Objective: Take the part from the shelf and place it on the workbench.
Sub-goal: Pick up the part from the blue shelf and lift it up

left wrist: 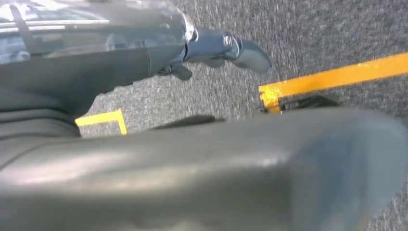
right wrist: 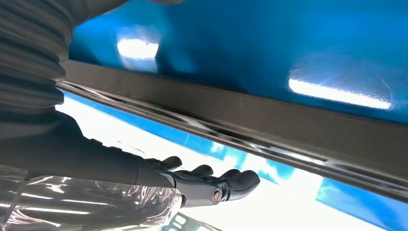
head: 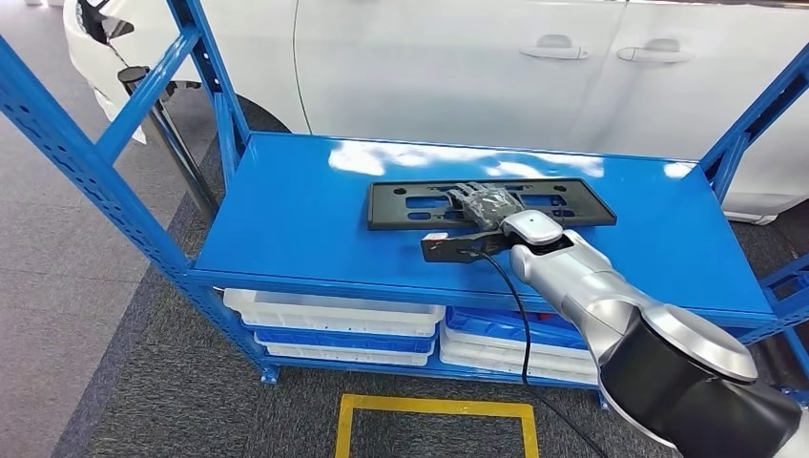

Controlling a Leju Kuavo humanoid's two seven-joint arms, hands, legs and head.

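Reaching: right hand [head: 485,204] lies over the flat black plastic plate with slots [head: 401,203], which rests on the glossy blue metal shelf top [head: 286,219], near the shelf's middle.
Right hand state: fingers partly bent over the plate, holding nothing as far as I can judge; in the right wrist view the dark fingers [right wrist: 226,180] are partly bent.
Left hand [left wrist: 226,50]: hangs over grey carpet with yellow floor tape [left wrist: 337,74]; fingers partly curled, but the hand is open.
Risk: the plate is thin and flat on a smooth shelf, so the fingers may slide it toward the white car body [head: 458,67] behind the shelf and not get under it.
Hidden: contact under the palm; the workbench.
Unclear: small black bracket [head: 448,249] in front of the plate, at the wrist.
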